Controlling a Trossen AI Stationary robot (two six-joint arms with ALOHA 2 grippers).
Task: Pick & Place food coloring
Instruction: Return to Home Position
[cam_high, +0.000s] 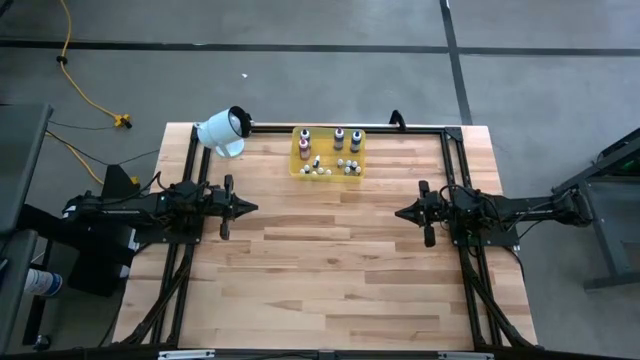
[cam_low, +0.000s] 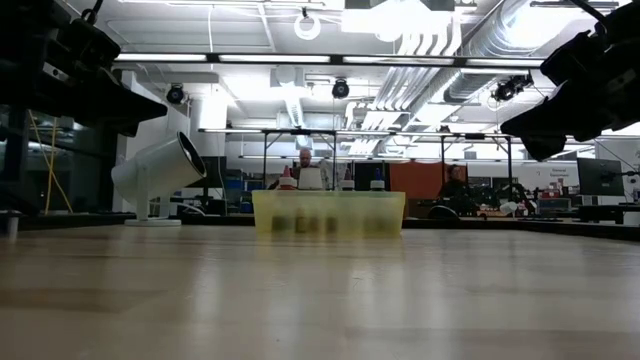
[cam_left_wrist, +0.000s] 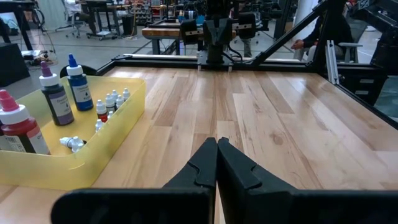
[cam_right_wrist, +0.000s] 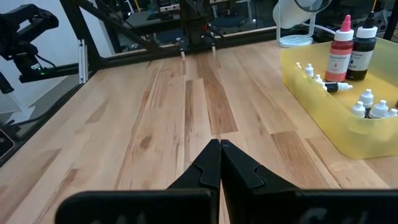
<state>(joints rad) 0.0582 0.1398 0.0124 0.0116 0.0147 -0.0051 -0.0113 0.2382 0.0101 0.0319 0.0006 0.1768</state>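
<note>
Yellow and translucent, the tray (cam_high: 322, 145) sits at the far edge of the table (cam_high: 330, 280) in the high view. The food coloring bottles (cam_high: 339, 137) are all inside it. Four taller ones stand in its far part. The tiny droppers cluster along its near side, too small here to tell which stand and which lie. The left gripper (cam_high: 253, 208) and right gripper (cam_high: 398, 212) hang over bare wood well apart from the tray, tips facing each other.

In the low view the bottles are dim shapes behind the tray wall, with the taller ones' tops showing above it. The arms are dark masses cut off at the upper corners, and a white cylinder (cam_low: 160, 170) stands to one side.

In the left wrist view the fingers (cam_left_wrist: 202, 165) are pressed together with nothing between them. A red bottle (cam_left_wrist: 18, 127), cut by the frame edge, a purple bottle (cam_left_wrist: 55, 93) and a blue bottle (cam_left_wrist: 78, 84) stand with long axes vertical, nozzles up. Small droppers stand beside them, and one dropper (cam_left_wrist: 73, 143) lies flat on the tray floor.

In the right wrist view the fingers are likewise closed and empty. The tray's far end is cut off, and another dropper (cam_right_wrist: 336, 87) lies on its side.
</note>
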